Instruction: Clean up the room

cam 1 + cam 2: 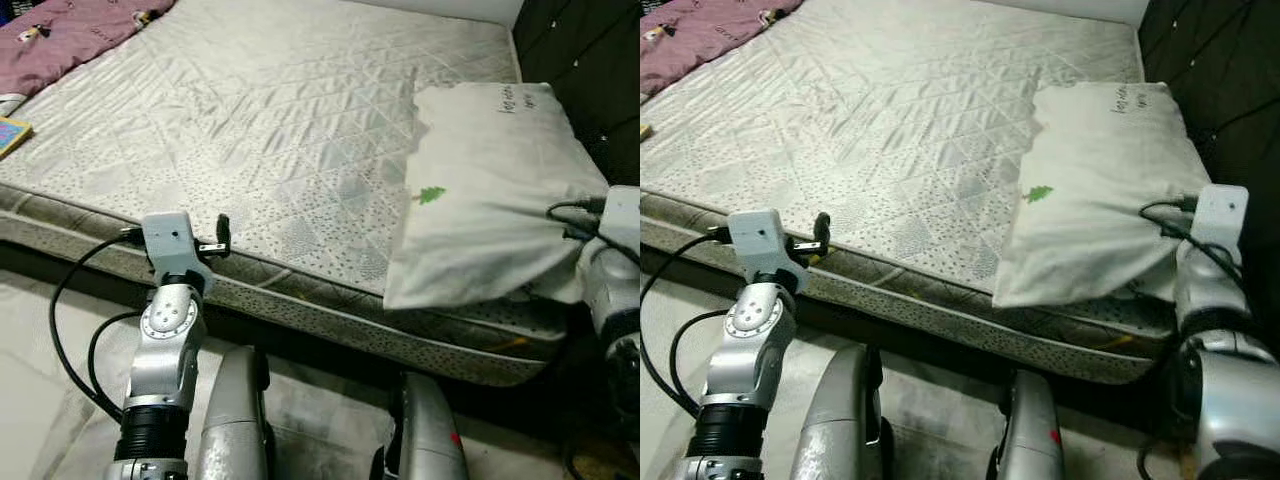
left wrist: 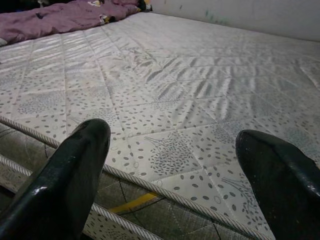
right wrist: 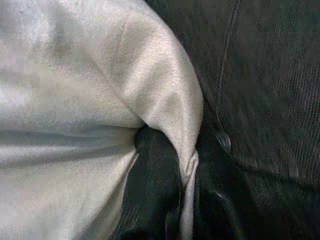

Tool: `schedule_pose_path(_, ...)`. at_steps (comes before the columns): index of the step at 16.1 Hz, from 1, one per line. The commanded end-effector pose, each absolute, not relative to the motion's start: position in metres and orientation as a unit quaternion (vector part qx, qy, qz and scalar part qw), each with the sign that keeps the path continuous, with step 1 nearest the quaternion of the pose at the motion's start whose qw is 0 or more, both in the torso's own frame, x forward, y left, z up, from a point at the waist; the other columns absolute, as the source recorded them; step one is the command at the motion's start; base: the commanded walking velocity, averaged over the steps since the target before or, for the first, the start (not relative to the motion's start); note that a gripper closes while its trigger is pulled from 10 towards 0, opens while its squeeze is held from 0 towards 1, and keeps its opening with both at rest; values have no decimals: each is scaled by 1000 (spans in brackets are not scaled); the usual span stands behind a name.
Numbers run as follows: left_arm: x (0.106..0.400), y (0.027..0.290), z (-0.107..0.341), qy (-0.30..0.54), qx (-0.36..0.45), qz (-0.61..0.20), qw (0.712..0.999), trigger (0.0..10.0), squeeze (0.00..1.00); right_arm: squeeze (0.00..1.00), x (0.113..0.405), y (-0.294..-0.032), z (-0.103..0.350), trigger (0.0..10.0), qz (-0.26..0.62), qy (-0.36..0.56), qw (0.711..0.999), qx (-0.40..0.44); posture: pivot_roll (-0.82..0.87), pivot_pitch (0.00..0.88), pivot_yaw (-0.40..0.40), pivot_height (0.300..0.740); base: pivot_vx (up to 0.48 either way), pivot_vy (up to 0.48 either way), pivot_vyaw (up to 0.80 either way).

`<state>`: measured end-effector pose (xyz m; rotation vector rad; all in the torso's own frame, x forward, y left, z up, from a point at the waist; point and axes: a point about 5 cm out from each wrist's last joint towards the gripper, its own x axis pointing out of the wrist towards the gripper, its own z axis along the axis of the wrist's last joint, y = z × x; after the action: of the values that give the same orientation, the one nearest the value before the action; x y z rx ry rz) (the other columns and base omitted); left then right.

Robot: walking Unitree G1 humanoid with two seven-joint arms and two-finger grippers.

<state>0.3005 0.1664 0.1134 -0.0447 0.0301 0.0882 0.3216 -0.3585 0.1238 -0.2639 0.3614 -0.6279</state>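
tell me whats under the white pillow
The pillow lies on the quilted mattress at its near right corner, overhanging the edge. The right claw is pinching its fabric. Whatever lies beneath the pillow is covered.

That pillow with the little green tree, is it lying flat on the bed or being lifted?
Partly lifted: the pillow is bunched toward the right gripper, whose fingers pinch a fold of its fabric, and its near edge overhangs the mattress.
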Motion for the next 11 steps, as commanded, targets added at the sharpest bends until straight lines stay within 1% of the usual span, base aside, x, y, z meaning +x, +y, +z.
schedule_pose_path(1, 301, 168, 113, 15, -19, 46, 999, 10000, 0, 0, 304, -386, 132, 0, -363, 165, 905, -151, 74, 0, -29, 572, 0, 0, 0)
schedule_pose_path(4, 301, 168, 113, 16, -18, 45, 999, 10000, 0, 0, 287, -387, 107, 0, -364, 198, 896, -160, 68, 0, -28, 572, 0, 0, 0)
schedule_pose_path(6, 302, 168, 113, 16, -17, 43, 999, 10000, 0, 0, 279, -380, 87, 0, -356, 218, 895, -158, 64, 0, -23, 572, 0, 0, 0)
schedule_pose_path(8, 304, 167, 114, 14, -17, 40, 999, 10000, 0, 0, 277, -366, 72, 0, -340, 226, 899, -157, 65, 0, -20, 572, 0, 0, 0)
schedule_pose_path(11, 305, 167, 114, 13, -16, 40, 999, 10000, 0, 0, 280, -356, 68, 0, -335, 217, 905, -148, 67, 0, -22, 572, 0, 0, 0)
